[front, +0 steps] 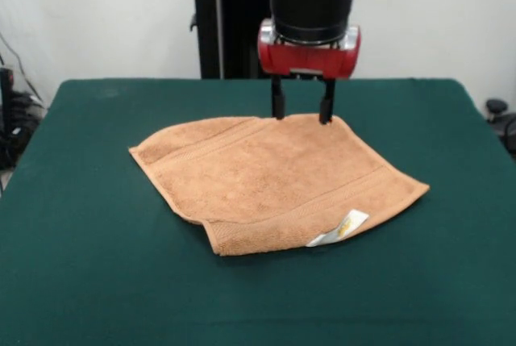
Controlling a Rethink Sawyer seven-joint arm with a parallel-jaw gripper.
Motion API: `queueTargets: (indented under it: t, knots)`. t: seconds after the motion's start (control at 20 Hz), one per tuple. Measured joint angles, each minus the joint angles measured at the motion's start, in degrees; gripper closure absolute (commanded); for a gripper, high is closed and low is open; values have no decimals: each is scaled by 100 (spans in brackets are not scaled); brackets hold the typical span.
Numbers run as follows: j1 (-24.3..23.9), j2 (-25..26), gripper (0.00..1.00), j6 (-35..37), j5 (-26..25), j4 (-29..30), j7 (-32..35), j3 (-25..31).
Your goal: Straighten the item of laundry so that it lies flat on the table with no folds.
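Observation:
The item of laundry [274,181] is an orange-tan terry towel lying near the middle of the table [89,281], a dark green cloth surface. Its near-left part is folded over, leaving a doubled edge along the front. A small white label with a yellow mark [339,228] shows at the near edge. My gripper [302,111] hangs straight down over the towel's far corner, open, with its two black fingertips [278,108] well above the cloth. Nothing is held between them.
A black pedestal column [218,23] stands behind the table's far edge. Cables and dark gear [12,120] sit off the table at the left, and a small dark object [496,108] at the right edge.

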Motion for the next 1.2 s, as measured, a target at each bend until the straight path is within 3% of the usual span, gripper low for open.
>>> queueTargets:
  t: [0.95,1.2]
  knots:
    - [-543,448,0,-656,-81,159,0,-415]
    - [-637,818,0,-1123,-215,155,0,-617]
